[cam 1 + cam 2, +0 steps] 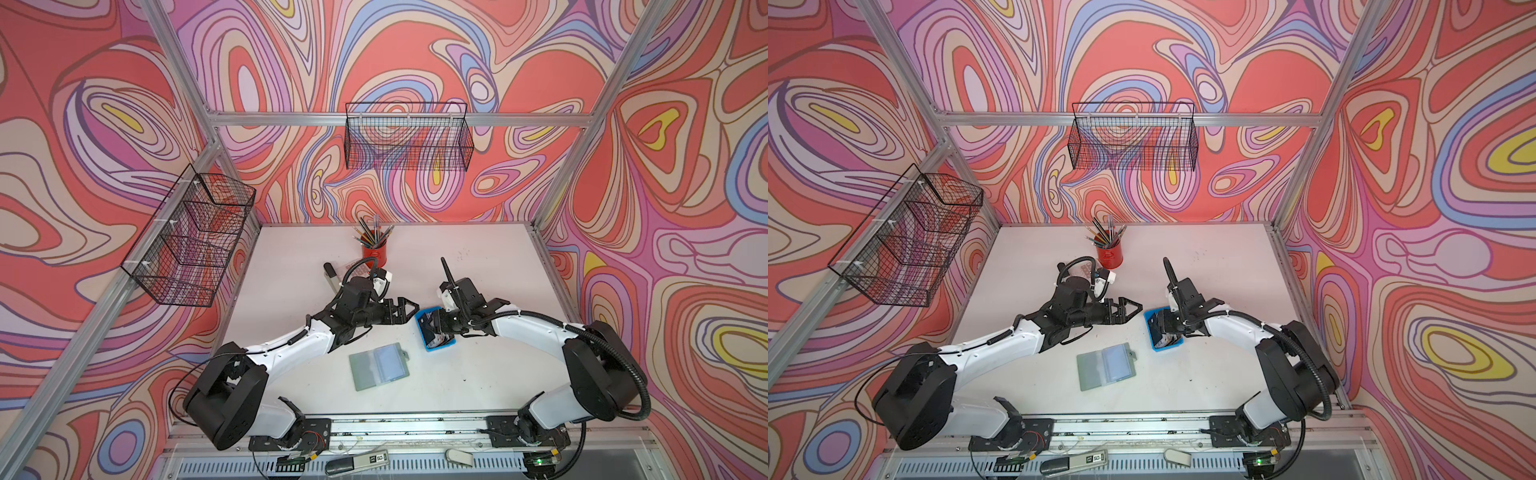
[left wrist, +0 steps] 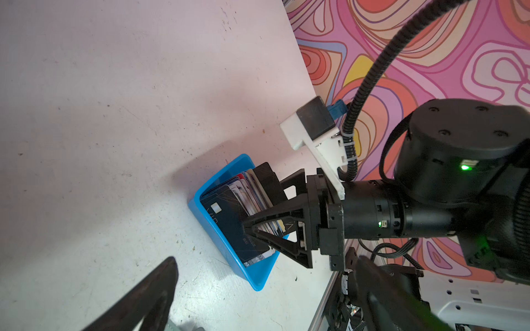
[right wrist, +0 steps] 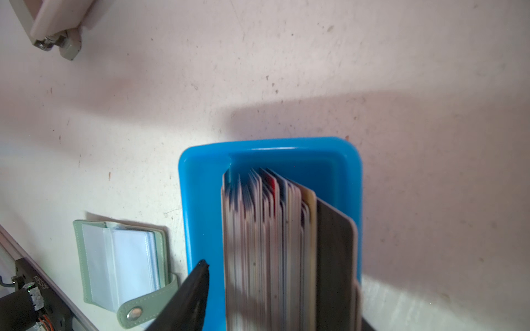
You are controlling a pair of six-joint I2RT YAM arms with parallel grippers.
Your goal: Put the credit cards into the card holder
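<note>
The credit cards (image 3: pixel 286 243) are packed on edge in a blue tray (image 3: pixel 269 146) right of mid-table, their long axis laid along the tray's length, front to back. The outermost navy card (image 2: pixel 229 223), faced toward the left arm, is marked with pale letters that look like "VIP". "50" is read on a long grey object at the front rail. The stack is straddled by the right gripper (image 2: pixel 253 197), its jaws set half-wide, with a strip of tray seen between one finger (image 3: pixel 198 286) and the cards. No card is raised. The left gripper (image 1: pixel 411 311) is held wide and empty just beside the tray. The card holder (image 1: pixel 378 370) is laid open near the front, sleeves up, snap tab turned toward the tray. A red pencil cup (image 1: pixel 372 251) is stood at the back.
</note>
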